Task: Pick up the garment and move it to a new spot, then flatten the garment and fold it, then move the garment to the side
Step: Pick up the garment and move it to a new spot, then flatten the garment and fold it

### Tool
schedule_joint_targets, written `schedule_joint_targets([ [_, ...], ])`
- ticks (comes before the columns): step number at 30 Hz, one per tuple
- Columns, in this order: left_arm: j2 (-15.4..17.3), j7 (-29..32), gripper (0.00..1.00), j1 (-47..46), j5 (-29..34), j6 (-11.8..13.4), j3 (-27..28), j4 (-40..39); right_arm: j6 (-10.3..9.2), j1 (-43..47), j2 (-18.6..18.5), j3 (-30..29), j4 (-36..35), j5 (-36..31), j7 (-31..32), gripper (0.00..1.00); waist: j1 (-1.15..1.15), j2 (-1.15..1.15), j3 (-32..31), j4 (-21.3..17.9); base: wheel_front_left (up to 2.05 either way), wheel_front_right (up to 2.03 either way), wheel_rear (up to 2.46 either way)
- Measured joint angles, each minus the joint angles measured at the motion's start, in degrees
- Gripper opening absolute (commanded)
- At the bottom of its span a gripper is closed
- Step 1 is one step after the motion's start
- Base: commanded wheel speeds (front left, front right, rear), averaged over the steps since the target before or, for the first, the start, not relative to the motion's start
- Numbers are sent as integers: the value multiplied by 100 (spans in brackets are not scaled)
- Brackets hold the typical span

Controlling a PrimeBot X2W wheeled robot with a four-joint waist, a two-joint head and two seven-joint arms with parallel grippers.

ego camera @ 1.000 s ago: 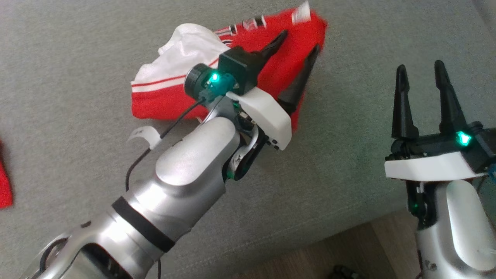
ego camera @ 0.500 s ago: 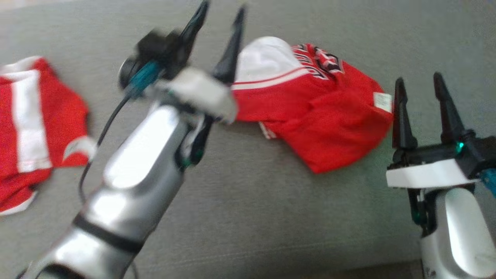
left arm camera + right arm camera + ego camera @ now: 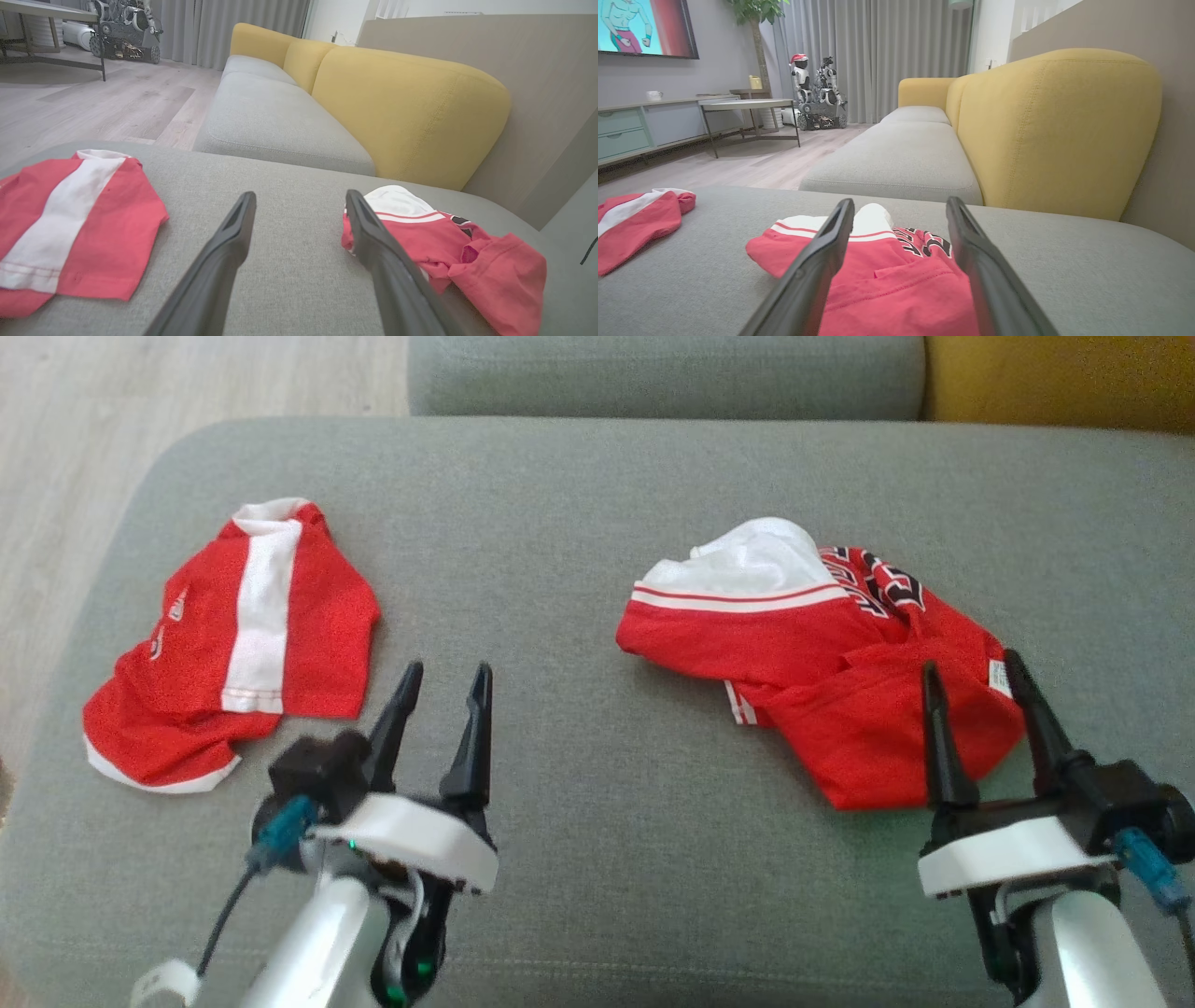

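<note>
The garment (image 3: 822, 653), red with a white part and black lettering, lies crumpled on the right half of the grey cushion (image 3: 579, 784). It also appears in the wrist views, garment (image 3: 490, 261) and garment (image 3: 896, 280). My left gripper (image 3: 446, 666) hovers open and empty over bare cushion, well to the garment's left. In its own view the left gripper (image 3: 300, 196) points between the two pieces of clothing. My right gripper (image 3: 969, 660) stands open over the garment's near right corner, holding nothing. The right gripper (image 3: 900, 201) looks low across the red cloth.
A second red garment with a white stripe (image 3: 243, 644) lies flatter at the cushion's left end. A yellow sofa back (image 3: 411, 107) and a grey seat (image 3: 275, 116) stand beyond the far edge. Wooden floor (image 3: 140, 392) lies to the left.
My left gripper drew back to the lower left. The head camera has swung, so the whole cushion shows. The right gripper moved as well.
</note>
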Motion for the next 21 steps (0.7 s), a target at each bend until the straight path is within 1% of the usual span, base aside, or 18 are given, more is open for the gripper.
schedule_joint_targets([
  [3,-172,0,100,314,135,-99,274,-93,0,58,1,83,-1,-1,43,100,0,0,-97,58,0,0,0],
  [5,-254,0,100,358,214,-167,430,-176,0,62,0,179,-10,-3,87,100,0,0,-88,68,0,0,0],
  [10,-386,0,100,350,410,-355,631,-201,0,56,-1,746,47,-94,401,100,0,0,15,73,0,0,0],
  [14,-428,0,100,349,514,-494,700,-179,0,-68,-1,1098,404,-316,649,100,0,0,170,105,0,0,0],
  [16,-435,0,100,348,532,-517,709,-171,0,-125,-1,1131,515,-432,686,100,0,0,209,124,0,0,0],
  [17,-448,0,100,338,545,-554,723,-155,0,-272,-2,1124,735,-587,709,100,0,0,294,177,0,0,0],
  [21,-474,0,100,301,544,-602,722,-113,0,-560,-3,958,1085,-916,717,100,0,0,440,323,0,0,0],
])
